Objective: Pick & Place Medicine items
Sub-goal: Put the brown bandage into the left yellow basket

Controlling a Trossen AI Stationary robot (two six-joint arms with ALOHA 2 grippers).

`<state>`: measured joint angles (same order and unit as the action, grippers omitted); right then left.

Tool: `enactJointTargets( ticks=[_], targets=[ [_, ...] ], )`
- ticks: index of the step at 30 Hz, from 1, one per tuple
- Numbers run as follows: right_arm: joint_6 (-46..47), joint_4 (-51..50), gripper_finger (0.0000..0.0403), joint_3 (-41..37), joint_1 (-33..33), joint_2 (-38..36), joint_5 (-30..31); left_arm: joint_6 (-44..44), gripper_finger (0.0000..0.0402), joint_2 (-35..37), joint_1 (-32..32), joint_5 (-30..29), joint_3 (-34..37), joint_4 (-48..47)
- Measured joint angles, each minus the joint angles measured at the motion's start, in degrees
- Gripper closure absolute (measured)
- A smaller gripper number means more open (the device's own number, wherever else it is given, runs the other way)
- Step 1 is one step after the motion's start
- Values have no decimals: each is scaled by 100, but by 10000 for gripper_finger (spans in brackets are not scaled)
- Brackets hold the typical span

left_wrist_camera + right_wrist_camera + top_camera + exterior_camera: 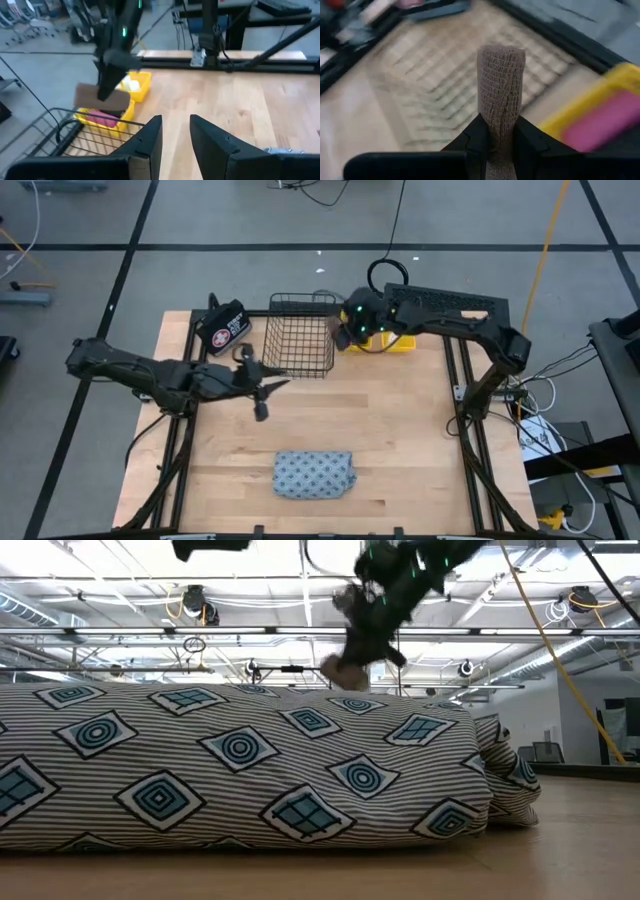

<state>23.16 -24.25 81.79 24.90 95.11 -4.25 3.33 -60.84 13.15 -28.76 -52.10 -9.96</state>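
My right gripper (pixel 342 336) is shut on a brown bar (pixel 500 80) and holds it in the air between the wire basket (pixel 300 335) and the yellow bins (pixel 388 342). The bar also shows in the left wrist view as the brown bar (pixel 92 97). A pink roll (pixel 102 119) and a white bottle (pixel 131 85) lie in separate bins. The blue-grey patterned pouch (pixel 313 475) lies flat on the table near its front edge. My left gripper (pixel 268 394) hovers open at the basket's near left corner, with nothing between its fingers (pixel 150 140). My right gripper pinches the brown bar by one end (pixel 499 131) between its two fingers. The rest of the bar sticks out past the fingertips, along the fingers. The fingers slant downward from the table's right. The bar hangs clear of basket, bins and table.
A black bag with a red-and-white round emblem (pixel 222 328) lies at the far left of the table, beside the basket. Bare wood stretches between the basket and the pouch. In the low view the pouch (pixel 240 770) fills the foreground.
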Motion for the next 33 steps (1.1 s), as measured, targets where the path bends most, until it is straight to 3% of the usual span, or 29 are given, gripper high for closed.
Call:
enactJointTargets(
  ticks=[9,18,27,33],
  targets=[
    [996,2540,356,-1812,997,-11,269,140,293,566,238,-406,357,-326],
    [1374,4245,358,-3021,909,-19,1255,674,293,779,221,-1095,892,-321],
    [1371,4372,348,-3345,820,-20,1473,790,293,774,221,-1178,935,-271],
    [1370,4393,317,-3374,820,-20,1473,799,293,772,221,-1178,935,-213]
  ],
)
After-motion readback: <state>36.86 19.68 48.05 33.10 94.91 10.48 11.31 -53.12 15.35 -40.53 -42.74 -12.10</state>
